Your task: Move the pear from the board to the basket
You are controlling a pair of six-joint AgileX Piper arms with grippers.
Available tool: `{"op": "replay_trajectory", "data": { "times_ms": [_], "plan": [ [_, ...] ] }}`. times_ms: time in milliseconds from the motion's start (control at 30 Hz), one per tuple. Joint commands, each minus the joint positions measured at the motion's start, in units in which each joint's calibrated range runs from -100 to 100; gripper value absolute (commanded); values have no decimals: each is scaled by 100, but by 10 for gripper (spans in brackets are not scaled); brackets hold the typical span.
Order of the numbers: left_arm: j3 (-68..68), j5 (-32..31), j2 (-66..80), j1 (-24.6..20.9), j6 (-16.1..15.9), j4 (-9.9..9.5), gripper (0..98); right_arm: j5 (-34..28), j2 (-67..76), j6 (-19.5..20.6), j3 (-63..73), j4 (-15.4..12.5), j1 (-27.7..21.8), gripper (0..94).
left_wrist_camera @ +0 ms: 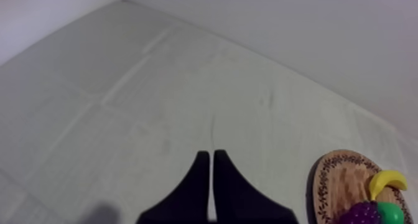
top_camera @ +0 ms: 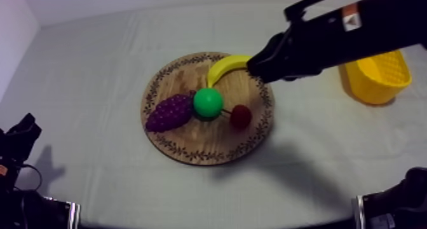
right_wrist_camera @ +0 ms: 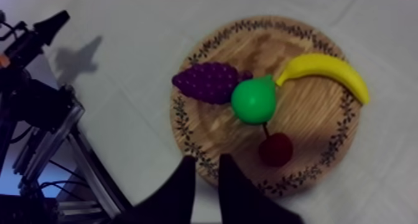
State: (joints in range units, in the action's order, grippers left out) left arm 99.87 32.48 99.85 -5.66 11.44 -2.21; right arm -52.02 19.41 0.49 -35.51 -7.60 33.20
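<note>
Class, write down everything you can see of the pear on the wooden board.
The pear is bright green, smooth and glossy, like plastic: a round body narrowing to a blunt end. It lies on its side near the middle of the wooden board, unheld. The grapes touch one side, the banana meets its narrow end, and the small red fruit lies close by.

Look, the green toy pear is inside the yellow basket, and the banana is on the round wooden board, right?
Not quite. The top view shows the green toy pear on the round wooden board, not inside the yellow basket. The yellow banana is on the board, as you said.
</note>
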Motion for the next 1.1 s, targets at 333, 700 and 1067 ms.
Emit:
{"op": "replay_trajectory", "data": {
  "times_ms": [333,700,1067],
  "plan": [
    [2,1,-2,-2,-2,-2,1,681,-1042,297,-172,79,-5,518],
    [2,1,-2,-2,1,-2,1,1195,-1400,208,-287,89,-64,660],
    [2,1,-2,-2,1,-2,1,1262,-2115,-309,-29,-31,-87,667]
  ]
}}
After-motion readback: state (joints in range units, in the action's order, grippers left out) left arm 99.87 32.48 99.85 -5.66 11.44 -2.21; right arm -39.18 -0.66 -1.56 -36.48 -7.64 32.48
